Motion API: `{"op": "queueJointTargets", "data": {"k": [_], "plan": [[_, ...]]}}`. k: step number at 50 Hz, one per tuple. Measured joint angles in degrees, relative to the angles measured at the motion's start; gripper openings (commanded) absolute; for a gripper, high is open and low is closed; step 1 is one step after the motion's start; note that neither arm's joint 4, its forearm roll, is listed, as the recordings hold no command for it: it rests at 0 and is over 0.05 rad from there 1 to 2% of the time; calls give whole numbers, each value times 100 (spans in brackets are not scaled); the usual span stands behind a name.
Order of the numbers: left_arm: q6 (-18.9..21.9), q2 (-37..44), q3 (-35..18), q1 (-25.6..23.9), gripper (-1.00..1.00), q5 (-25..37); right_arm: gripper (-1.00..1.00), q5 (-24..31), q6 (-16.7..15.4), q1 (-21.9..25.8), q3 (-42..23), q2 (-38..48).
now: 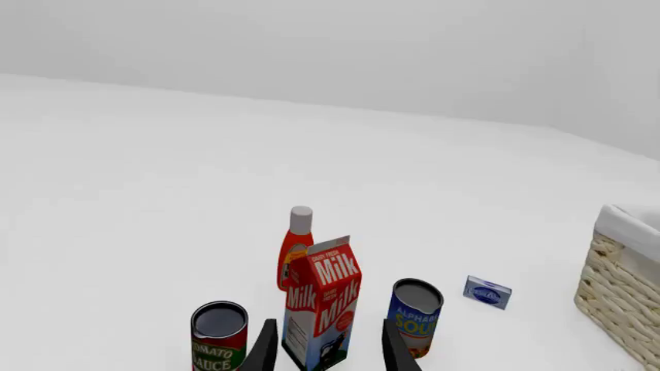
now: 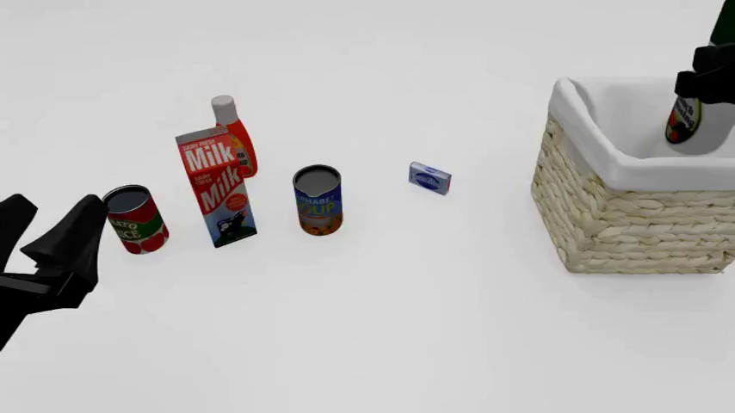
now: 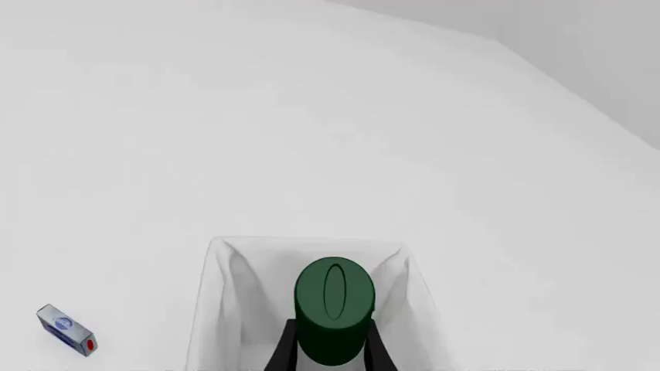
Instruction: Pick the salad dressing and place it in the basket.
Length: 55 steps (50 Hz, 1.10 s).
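The right hand (image 3: 332, 357) is clamped on the dark salad dressing bottle with the dark green screw cap (image 2: 686, 119), holding it upright above the opening of the big square straw-coloured wicker basket with white cloth lining (image 2: 626, 215). The left hand (image 1: 328, 346), fingers spread, hangs near the red milk carton (image 1: 321, 303), tomato sauce can (image 1: 219, 336) and blue soup can (image 1: 416, 307) on the white desk (image 2: 379, 318).

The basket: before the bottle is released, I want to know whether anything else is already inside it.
Inside the basket, only its white lining and the salad dressing, gripped by the right gripper, show. The bottle and near wall hide the floor.
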Motion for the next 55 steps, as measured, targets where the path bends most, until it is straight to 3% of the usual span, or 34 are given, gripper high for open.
{"op": "queueJointTargets", "data": {"k": [26,27,55], "plan": [[-7,76,1,19,100,-48,-100,-108,40,-27,95,141],[-7,78,1,20,100,-49,100,-108,42,-23,96,142],[-17,-11,1,37,100,34,100,-112,141,2,11,113]]}}
